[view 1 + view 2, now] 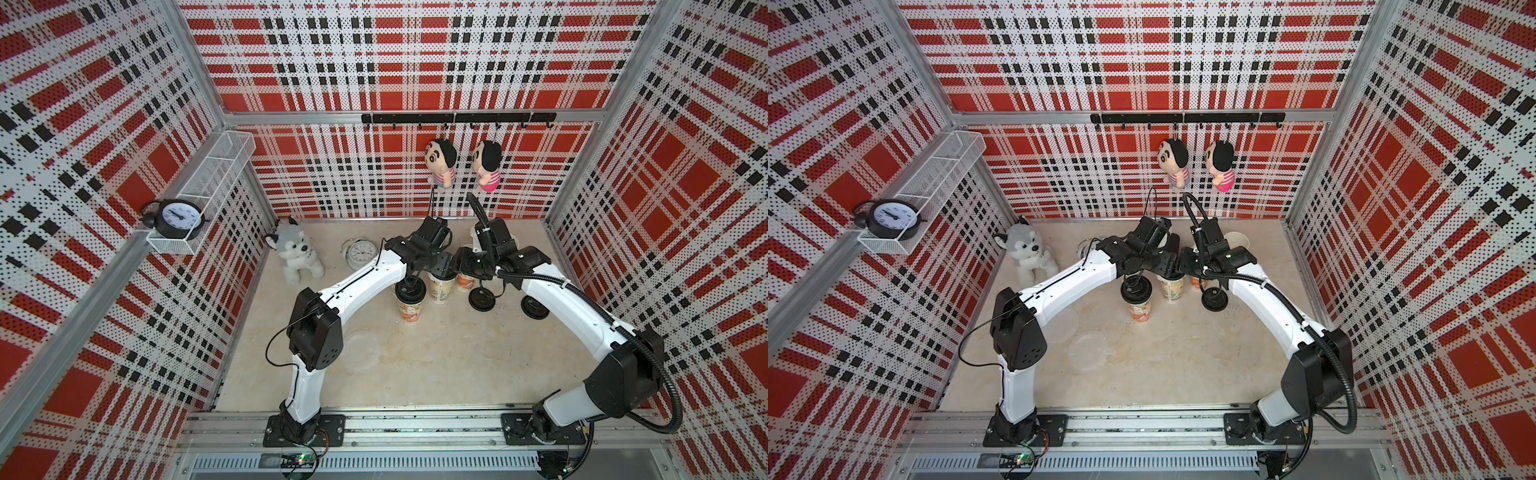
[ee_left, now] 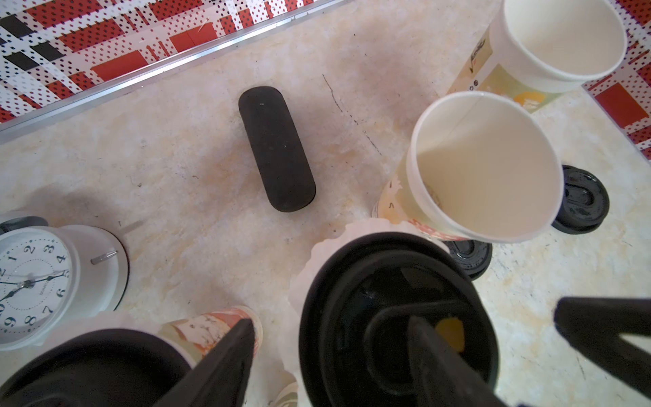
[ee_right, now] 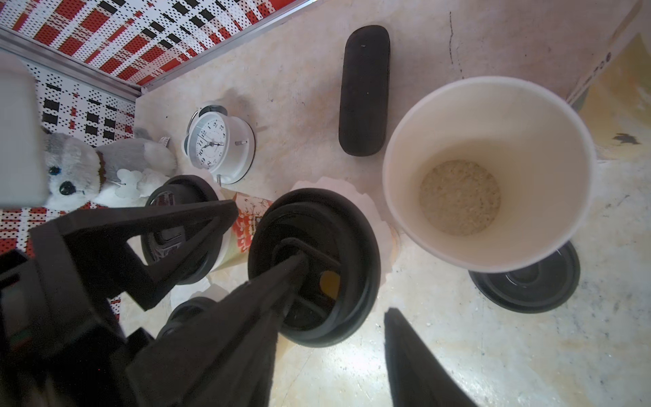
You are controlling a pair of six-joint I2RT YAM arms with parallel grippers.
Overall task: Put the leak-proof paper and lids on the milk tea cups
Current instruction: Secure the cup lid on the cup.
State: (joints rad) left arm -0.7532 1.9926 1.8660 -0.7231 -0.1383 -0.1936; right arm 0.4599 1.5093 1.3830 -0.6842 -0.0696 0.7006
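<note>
Top view: paper (image 1: pixel 1088 349) lies flat on table (image 1: pixel 1183 374), likely flimsy, light; pinch its edge. Left claw (image 2: pixel 331 322) wide, right claw (image 3: pixel 341 285) narrower, both empty.

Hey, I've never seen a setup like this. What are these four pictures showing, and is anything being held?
This is a robot: two white arms bolted to a rail, each ending in a two-finger gripper. Both top views look down on the whole table; the other two pictures come from cameras on the wrists. On the table stand milk tea cups, some capped with black lids over frilly leak-proof paper, two open cups. Around them are loose lids, spare paper sheets, a white alarm clock, a husky plush and a black case. The left gripper and right gripper are open over one capped cup, holding nothing.
</note>
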